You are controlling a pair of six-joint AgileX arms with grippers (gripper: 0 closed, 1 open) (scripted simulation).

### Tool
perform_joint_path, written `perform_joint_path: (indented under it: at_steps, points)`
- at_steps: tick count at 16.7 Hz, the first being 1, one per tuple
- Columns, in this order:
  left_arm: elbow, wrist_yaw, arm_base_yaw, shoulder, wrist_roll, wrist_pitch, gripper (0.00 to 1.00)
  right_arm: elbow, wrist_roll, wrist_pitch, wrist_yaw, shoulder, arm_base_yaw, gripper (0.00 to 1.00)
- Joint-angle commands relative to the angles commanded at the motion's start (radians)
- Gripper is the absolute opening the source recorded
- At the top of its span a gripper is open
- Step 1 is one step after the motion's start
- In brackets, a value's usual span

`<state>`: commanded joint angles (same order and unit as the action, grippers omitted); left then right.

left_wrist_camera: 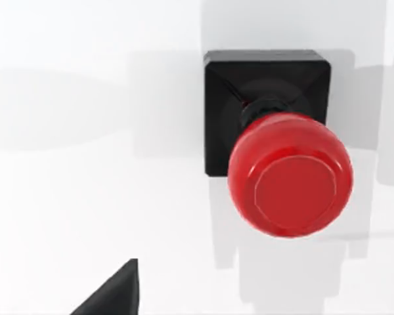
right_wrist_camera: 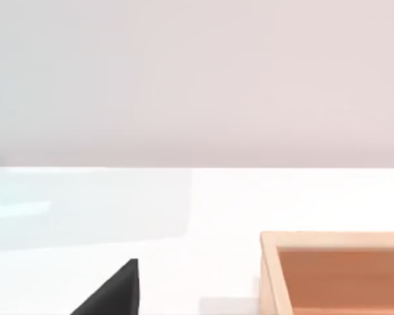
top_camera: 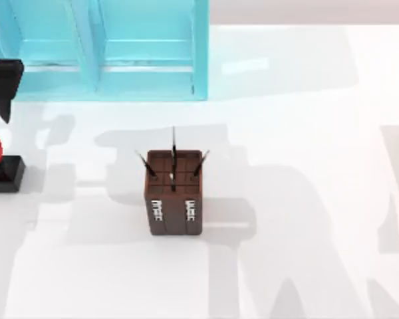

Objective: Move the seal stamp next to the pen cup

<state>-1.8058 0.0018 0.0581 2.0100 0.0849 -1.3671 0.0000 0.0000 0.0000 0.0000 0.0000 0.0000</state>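
1. You have bright, even light over the white surface (top_camera: pixel 306 199).
2. Soft grey shadows spread toward 5 o'clock from the pen cup (top_camera: pixel 175 193).
3. The seal stamp (left_wrist_camera: pixel 285 164) knob shows faint gloss.

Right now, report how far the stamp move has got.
Nothing is done yet: the seal stamp stands on the table at its left edge, well apart from the pen cup. In hand: the left claw sits close to the stamp without holding it. Left: grasp, carry, set down beside the cup.
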Motion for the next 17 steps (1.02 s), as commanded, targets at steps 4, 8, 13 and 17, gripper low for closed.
perform_joint_path:
  at_steps: [4, 8, 13, 17]
  points:
    - [0.019, 0.000, -0.004, -0.001, -0.002, 0.018, 1.00, 0.000, 0.000, 0.000, 0.000, 0.000, 0.000, 1.00]
    - [0.146, 0.000, 0.000, 0.022, 0.000, 0.170, 1.00, 0.000, 0.000, 0.000, 0.000, 0.000, 0.000, 1.00]
    - [0.304, 0.000, 0.003, 0.057, 0.003, 0.363, 1.00, 0.000, 0.000, 0.000, 0.000, 0.000, 0.000, 1.00]
    - [0.313, 0.000, 0.003, 0.060, 0.004, 0.373, 1.00, 0.000, 0.000, 0.000, 0.000, 0.000, 0.000, 1.00]
